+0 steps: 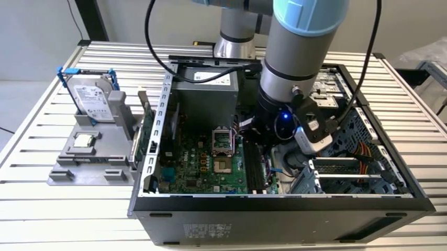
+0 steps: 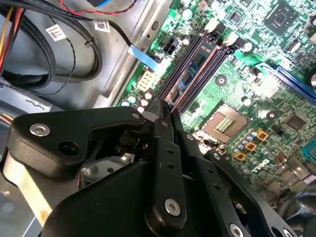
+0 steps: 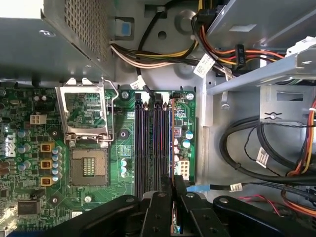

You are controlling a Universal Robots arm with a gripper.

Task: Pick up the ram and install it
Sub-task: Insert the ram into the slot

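Observation:
The ram (image 2: 196,63) is a thin dark stick standing on edge along one of the motherboard's memory slots (image 3: 148,143), next to the open processor socket (image 3: 88,167). It appears edge-on in the first wrist view (image 3: 171,143). My gripper (image 2: 167,112) has its black fingers pressed together on the stick's middle, and its tips (image 3: 174,183) sit right over the slot. In the exterior view the arm's wrist (image 1: 283,123) reaches down into the open computer case (image 1: 279,204) over the slots (image 1: 253,167).
A silver hard drive in a blue frame (image 1: 91,98) and a small square processor chip (image 1: 84,140) rest on a grey holder (image 1: 66,175) at the exterior view's left. Cable bundles (image 3: 256,148) and a metal drive cage (image 3: 256,29) crowd the case beside the slots.

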